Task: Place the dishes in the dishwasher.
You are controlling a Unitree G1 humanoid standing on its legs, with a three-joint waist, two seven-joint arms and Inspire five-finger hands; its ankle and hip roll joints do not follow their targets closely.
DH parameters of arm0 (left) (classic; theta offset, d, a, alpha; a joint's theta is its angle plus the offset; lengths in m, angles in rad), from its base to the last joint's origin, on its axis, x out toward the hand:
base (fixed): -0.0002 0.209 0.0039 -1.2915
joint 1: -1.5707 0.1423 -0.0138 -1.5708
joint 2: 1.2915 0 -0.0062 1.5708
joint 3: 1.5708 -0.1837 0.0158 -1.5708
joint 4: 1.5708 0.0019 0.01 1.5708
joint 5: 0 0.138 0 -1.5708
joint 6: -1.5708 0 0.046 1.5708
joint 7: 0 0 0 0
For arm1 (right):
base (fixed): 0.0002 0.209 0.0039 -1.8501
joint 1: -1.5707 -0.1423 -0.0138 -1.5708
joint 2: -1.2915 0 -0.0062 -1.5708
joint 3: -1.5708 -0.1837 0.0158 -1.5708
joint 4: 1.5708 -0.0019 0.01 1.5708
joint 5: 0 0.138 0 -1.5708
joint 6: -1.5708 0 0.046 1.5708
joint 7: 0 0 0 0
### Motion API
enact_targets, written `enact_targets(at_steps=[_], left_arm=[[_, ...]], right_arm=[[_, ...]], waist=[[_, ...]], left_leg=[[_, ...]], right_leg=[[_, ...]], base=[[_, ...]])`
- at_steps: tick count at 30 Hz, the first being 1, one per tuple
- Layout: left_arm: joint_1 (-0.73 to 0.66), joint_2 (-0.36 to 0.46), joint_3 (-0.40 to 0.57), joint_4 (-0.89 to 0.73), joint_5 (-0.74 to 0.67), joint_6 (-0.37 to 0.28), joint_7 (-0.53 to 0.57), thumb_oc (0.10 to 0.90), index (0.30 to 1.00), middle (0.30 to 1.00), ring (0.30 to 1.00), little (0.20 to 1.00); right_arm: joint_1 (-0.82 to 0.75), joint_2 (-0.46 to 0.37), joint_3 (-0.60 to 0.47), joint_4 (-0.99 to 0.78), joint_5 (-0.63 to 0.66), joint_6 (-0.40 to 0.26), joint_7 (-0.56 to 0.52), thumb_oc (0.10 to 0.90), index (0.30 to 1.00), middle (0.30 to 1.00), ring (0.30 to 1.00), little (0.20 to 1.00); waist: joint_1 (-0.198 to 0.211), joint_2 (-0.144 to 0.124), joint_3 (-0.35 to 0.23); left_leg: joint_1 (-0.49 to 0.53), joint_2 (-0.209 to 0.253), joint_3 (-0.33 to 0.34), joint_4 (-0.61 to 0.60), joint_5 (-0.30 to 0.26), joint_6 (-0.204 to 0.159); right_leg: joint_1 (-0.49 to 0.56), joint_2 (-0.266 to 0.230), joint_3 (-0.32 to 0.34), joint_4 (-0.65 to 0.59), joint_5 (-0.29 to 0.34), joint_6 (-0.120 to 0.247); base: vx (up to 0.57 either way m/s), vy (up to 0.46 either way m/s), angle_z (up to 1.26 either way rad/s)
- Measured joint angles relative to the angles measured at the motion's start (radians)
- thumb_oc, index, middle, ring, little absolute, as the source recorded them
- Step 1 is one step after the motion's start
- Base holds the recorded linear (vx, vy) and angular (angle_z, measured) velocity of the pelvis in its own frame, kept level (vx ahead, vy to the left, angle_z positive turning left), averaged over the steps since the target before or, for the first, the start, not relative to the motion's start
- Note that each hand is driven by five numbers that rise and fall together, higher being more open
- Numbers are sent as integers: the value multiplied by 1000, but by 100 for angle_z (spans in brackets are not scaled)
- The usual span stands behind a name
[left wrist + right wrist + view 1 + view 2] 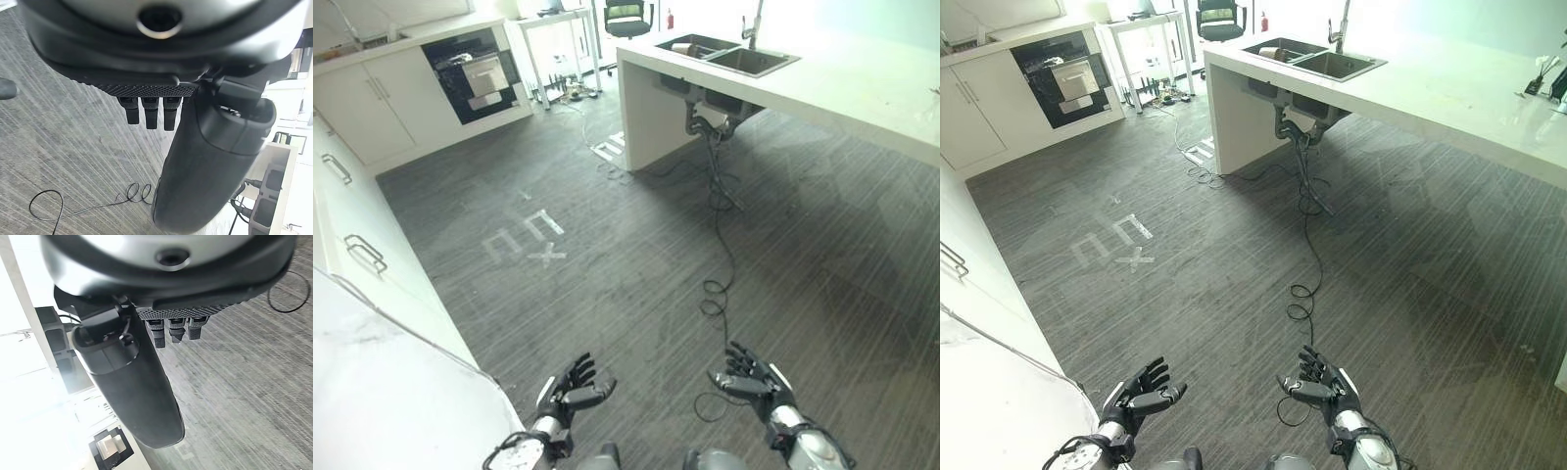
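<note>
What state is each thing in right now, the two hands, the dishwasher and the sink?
Left hand: open, empty, over the floor.
Right hand: open, empty, over the floor.
Dishwasher: door shut.
Sink: holds a dish in its far basin.

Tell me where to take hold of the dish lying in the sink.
Probably its upper edge, coming down from above: the dish lies low in one basin of the sink, with walls all round it. Its exact shape is too small to tell.
</note>
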Motion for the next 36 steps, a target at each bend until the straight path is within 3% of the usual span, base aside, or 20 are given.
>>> enact_targets(at_steps=[1, 2, 4, 5, 6, 9, 14, 15, 16, 17, 18, 22, 25, 27, 29, 30, 31, 33, 34, 36], left_arm=[[1, 7, -1, 0, -1, -2, 2, 800, 900, 900, 900, 900], [-20, 32, -1, 1, -3, -2, -2, 800, 900, 900, 900, 900], [-93, 35, 1, 5, -12, -3, -10, 800, 900, 900, 900, 900], [-85, 33, 1, 29, -13, -1, -34, 800, 900, 900, 900, 900], [-72, 10, 1, 71, -13, 1, -54, 800, 900, 900, 900, 900], [-29, -12, 33, 89, -12, 12, -74, 800, 900, 900, 900, 900], [-26, -8, 37, 86, 6, 13, -72, 800, 900, 900, 900, 900], [-51, -7, 19, 102, 38, 15, -76, 800, 900, 900, 900, 900], [-72, -8, 16, 102, 46, 14, -75, 800, 900, 900, 900, 900], [-98, 35, -14, 92, 66, 14, -56, 800, 900, 900, 900, 900], [-84, 35, -28, 77, 73, 16, -35, 800, 900, 900, 900, 900], [-124, 44, -33, 52, 74, 16, -25, 800, 900, 900, 900, 900], [-140, 66, -25, 50, 74, 12, -26, 800, 900, 900, 900, 900], [-134, 46, -26, 100, 76, 13, -27, 800, 900, 900, 900, 900], [-71, -12, -22, 134, 87, 13, -26, 800, 900, 900, 900, 900], [-27, -21, -21, 134, 99, 13, -31, 800, 900, 900, 900, 900], [-12, -36, -18, 153, 115, 13, -35, 800, 900, 900, 900, 900], [-13, -34, -5, 161, 114, 11, -30, 800, 900, 900, 900, 900], [-17, -12, 3, 129, 113, 5, -26, 800, 900, 900, 900, 900], [-13, -11, 29, 95, 111, -7, -26, 800, 900, 900, 900, 900]], right_arm=[[-10, -3, 17, -2, 0, 0, 1, 800, 900, 900, 900, 900], [-27, -2, 40, -1, 0, -1, 1, 800, 900, 900, 900, 900], [-59, -8, 29, 49, 0, -2, 1, 800, 900, 900, 900, 900], [-66, -7, 11, 75, 1, -5, 0, 800, 900, 900, 900, 900], [-67, -15, -5, 91, 0, -2, -10, 800, 900, 900, 900, 900], [-75, -26, 5, 68, 0, 7, -27, 800, 900, 900, 900, 900], [-86, -31, 1, 81, 0, 26, -58, 800, 900, 900, 900, 900], [-67, -30, -20, 79, 2, 21, -61, 800, 900, 900, 900, 900], [-66, -34, -31, 77, 2, 19, -66, 800, 900, 900, 900, 900], [-36, -7, -62, 28, 1, 17, -83, 800, 900, 900, 900, 900], [-14, -14, -34, -14, 1, 1, -80, 800, 900, 900, 900, 900], [29, -14, -16, 3, -1, 6, -58, 800, 900, 900, 900, 900], [46, -22, -26, 10, 0, 5, -34, 800, 900, 900, 900, 900], [38, -30, -69, 29, 0, 3, -11, 800, 900, 900, 900, 900], [37, -42, -96, 54, 1, 5, -10, 800, 900, 900, 900, 900], [38, -45, -90, 46, 1, 5, -8, 800, 900, 900, 900, 900], [29, -57, -88, 49, 1, 4, -10, 800, 900, 900, 900, 900], [20, -54, -68, 87, 0, 22, -16, 800, 900, 900, 900, 900], [14, -56, -39, 79, -1, 24, -13, 800, 900, 900, 900, 900], [-31, -67, -17, 61, 0, 9, -4, 800, 900, 900, 900, 900]], waist=[[2, -4, 3], [-7, -42, 34], [16, -65, 97], [30, -50, 112], [26, 5, 127], [50, 63, 139], [84, 10, 129], [31, 22, 111], [21, 49, 109], [20, 26, 110], [-13, 44, 86], [-87, 112, 92], [-94, 47, 100], [-121, 25, 108], [-109, 63, 108], [-105, 45, 96], [-106, 58, 98], [-107, 94, 82], [-81, 74, 75], [-55, 24, 67]], left_leg=[[12, -1, -11, 1, 4, 4], [-26, -19, -27, 132, 51, -114], [-270, -22, -62, 554, 177, -129], [-333, -37, 14, 558, 107, -72], [-270, -66, 59, 255, 68, -42], [-208, -53, 56, 7, 76, -44], [-187, -110, 87, 98, 31, 77], [-68, -185, 99, 23, 20, 162], [-31, -181, 105, 13, 15, 200], [1, -227, 98, 79, -32, 264], [45, -255, 90, 112, -121, 284], [146, -263, -58, 32, -108, 240], [218, -297, -68, -2, -169, 166], [279, -339, -92, 5, -198, 114], [334, -351, -66, 76, -201, 84], [345, -384, -67, 156, -202, 37], [346, -389, -91, 245, -230, 1], [349, -267, -146, 358, -305, -48], [329, -249, -146, 393, -219, -139], [217, -308, -85, 549, 129, -162]], right_leg=[[-16, 11, 34, 47, -23, -5], [-33, 16, 83, 117, -63, -47], [-17, 7, 95, 124, -76, -73], [6, 15, 95, 95, -72, -61], [78, 54, 76, -24, -52, 7], [126, 95, 32, -56, -28, -32], [220, 122, 77, -162, -50, -27], [274, 122, 0, -134, -15, 83], [210, 122, -16, 62, -34, 111], [4, -1, -21, 601, 23, 122], [-117, -104, -7, 754, 41, 110], [-207, 12, -23, 290, 9, 83], [-283, 54, -100, -127, 83, 33], [-372, 38, -137, -123, 112, 5], [-311, 87, -225, -82, 125, -125], [-232, 84, -199, -104, 88, -201], [-196, 97, -146, -119, 181, -250], [-135, 148, -97, -90, 185, -253], [-92, 147, -79, -100, 160, -245], [-70, 94, 0, -76, 109, -207]], base=[[275, -367, -38], [177, -204, 9], [382, 24, 21], [709, 311, -26], [723, 387, -61], [373, 274, -70], [403, 411, -4], [324, 470, 32], [461, 572, 53], [441, 309, 16], [521, 194, 6], [403, -76, 59], [497, -121, 47], [545, -128, 30], [596, -161, -40], [621, -167, -42], [572, -183, 5], [449, -207, 50], [399, -187, 24], [388, -170, -3]])
